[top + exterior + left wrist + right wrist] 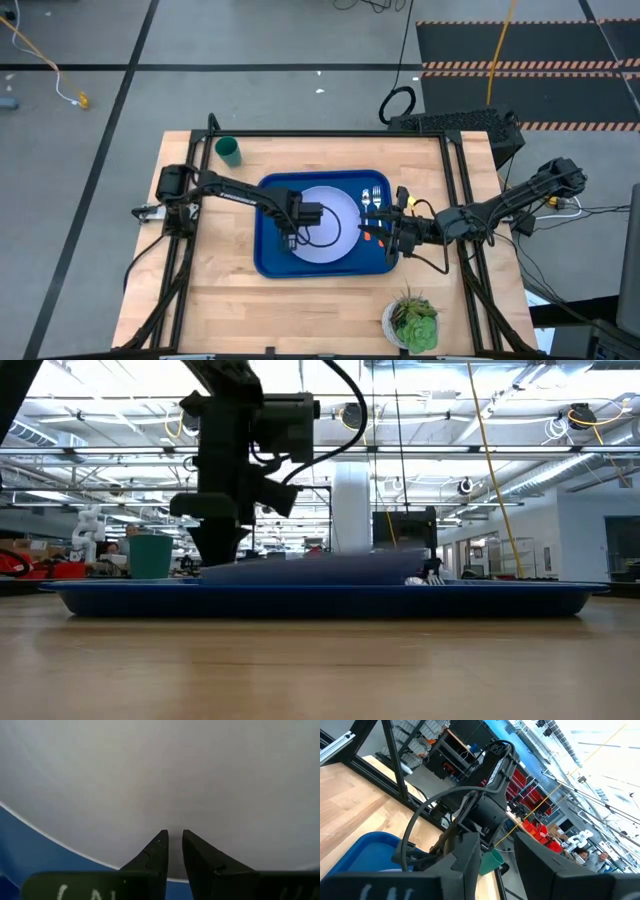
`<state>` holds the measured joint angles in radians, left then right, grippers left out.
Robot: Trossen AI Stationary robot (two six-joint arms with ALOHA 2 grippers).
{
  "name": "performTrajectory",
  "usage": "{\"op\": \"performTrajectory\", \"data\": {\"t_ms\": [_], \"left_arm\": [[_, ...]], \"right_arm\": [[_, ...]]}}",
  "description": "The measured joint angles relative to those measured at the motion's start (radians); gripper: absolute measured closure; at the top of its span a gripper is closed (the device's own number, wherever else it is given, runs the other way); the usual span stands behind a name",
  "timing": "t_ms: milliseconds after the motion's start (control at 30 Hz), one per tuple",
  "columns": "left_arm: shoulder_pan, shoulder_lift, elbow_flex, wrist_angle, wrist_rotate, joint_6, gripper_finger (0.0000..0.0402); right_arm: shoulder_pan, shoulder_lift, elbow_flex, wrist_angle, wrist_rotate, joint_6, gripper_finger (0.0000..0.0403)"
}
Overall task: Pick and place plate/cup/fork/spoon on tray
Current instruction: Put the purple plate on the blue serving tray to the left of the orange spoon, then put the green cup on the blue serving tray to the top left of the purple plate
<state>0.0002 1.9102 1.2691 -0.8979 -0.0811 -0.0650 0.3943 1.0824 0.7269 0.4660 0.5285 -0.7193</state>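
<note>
The blue tray (272, 255) lies in the middle of the table. The pale plate (335, 215) lies tilted in it and fills the left wrist view (160, 775). My left gripper (291, 232) is slightly open and points down over the plate's left part, just inside its rim. The fork and spoon (373, 203) lie side by side on the tray's right part; the spoon is the one nearer the plate. My right gripper (393, 238) is open and empty, level over the tray's right rim beside their orange handles. The green cup (229, 150) stands on the table at the far left. My left gripper has its slightly parted fingertips (160, 845) over the plate's surface just inside its rim (75, 851), coming from above. I cannot tell whether they touch the plate. The plate lies tilted in the tray.
A white pot with a green plant (410, 322) stands near the table's front edge, right of the tray. Black frame rails run along the table's left and right sides. Bare wood shows in front of the tray and to its left.
</note>
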Motion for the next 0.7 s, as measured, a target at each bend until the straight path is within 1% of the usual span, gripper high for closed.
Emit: {"op": "performTrajectory", "data": {"t_ms": [133, 333, 567, 700], "left_arm": [[0.0, 0.0, -0.008, 0.008, -0.001, -0.001, 0.0341], [0.0, 0.0, 0.02, 0.028, -0.009, 0.003, 0.0341], [0.0, 0.0, 0.075, 0.021, -0.069, -0.022, 0.0341], [-0.004, 0.0, 0.145, -0.06, -0.132, -0.046, 0.0341]], "right_arm": [[0.0, 0.0, 0.0, 0.0, 0.0, 0.0, 0.0287], [0.0, 0.0, 0.0, 0.0, 0.0, 0.0, 0.0287], [0.0, 0.0, 0.0, 0.0, 0.0, 0.0, 0.0287], [0.0, 0.0, 0.0, 0.0, 0.0, 0.0, 0.0287]]}}
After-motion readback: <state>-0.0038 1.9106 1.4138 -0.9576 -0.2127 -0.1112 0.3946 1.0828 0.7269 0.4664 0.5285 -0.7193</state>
